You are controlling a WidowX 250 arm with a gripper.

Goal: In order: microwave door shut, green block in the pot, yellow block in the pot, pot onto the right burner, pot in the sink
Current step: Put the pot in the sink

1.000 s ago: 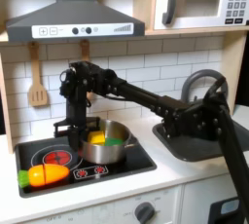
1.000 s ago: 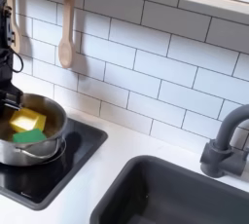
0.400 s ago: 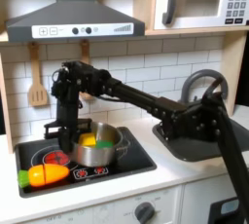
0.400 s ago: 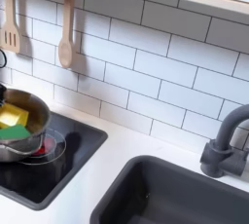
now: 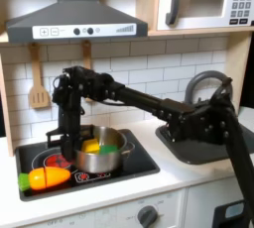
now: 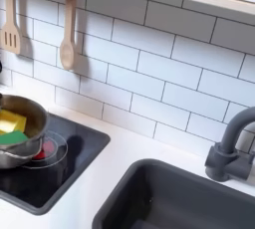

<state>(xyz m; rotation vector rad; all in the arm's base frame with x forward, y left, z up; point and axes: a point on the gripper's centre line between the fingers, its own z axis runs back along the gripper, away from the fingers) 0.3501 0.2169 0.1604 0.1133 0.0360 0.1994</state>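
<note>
The main risk is the pot [image 5: 100, 151] tipping or slipping as it gets dragged or lifted: it carries both loose blocks, and a grip on one rim would let it swing and spill them onto the cooktop [image 5: 139, 163]. A second risk is the long haul to the sink [image 6: 189, 198], at the lower right of the second exterior view; the pot could catch the basin's edge or the faucet [image 6: 229, 143].

The pincer [image 5: 67, 143] sits low at the pot's left rim in the first exterior view, and it is clenched nearly shut.

The pot is shiny silver, round and low-walled, resting on the black cooktop in the lower left of both exterior views. Inside lie the yellow block [image 6: 10, 121] and the green block [image 6: 14, 134], touching. The microwave door [image 5: 198, 1] at the upper right appears shut.
</note>
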